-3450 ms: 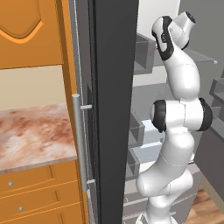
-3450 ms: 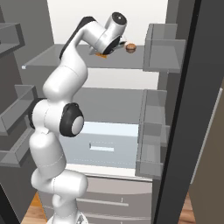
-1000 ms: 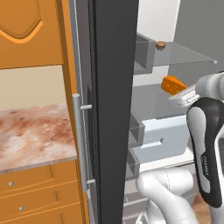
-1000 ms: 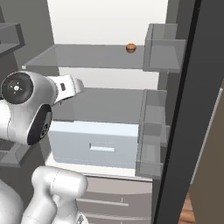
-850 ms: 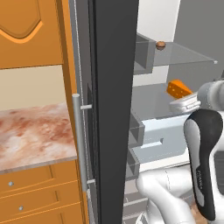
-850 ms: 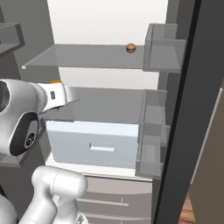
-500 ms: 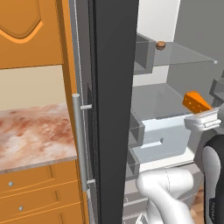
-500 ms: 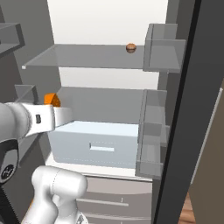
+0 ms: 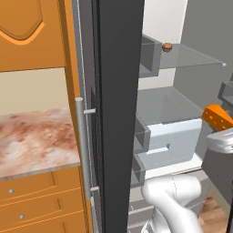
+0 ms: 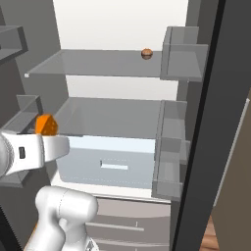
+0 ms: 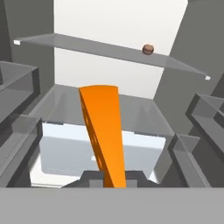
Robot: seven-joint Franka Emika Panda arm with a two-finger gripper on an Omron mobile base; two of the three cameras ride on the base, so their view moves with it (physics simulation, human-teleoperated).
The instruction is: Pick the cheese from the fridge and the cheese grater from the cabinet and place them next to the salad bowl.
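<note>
With the cheese (image 11: 104, 131) clamped in the tool (image 11: 114, 178) and carried clear of the fridge (image 9: 119, 91) shelves, the carry toward the table (image 9: 32, 141) probably goes best swung wide of the dark door edge, grip kept firm.

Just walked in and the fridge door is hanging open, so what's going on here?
The robot arm has the cheese, an orange wedge, pinched in its claw and holds it in front of the open fridge, clear of the shelves. A small brown round thing sits on the upper glass shelf. The orange cabinet to the left of the fridge is shut, and there is no grater or salad bowl in view.
</note>
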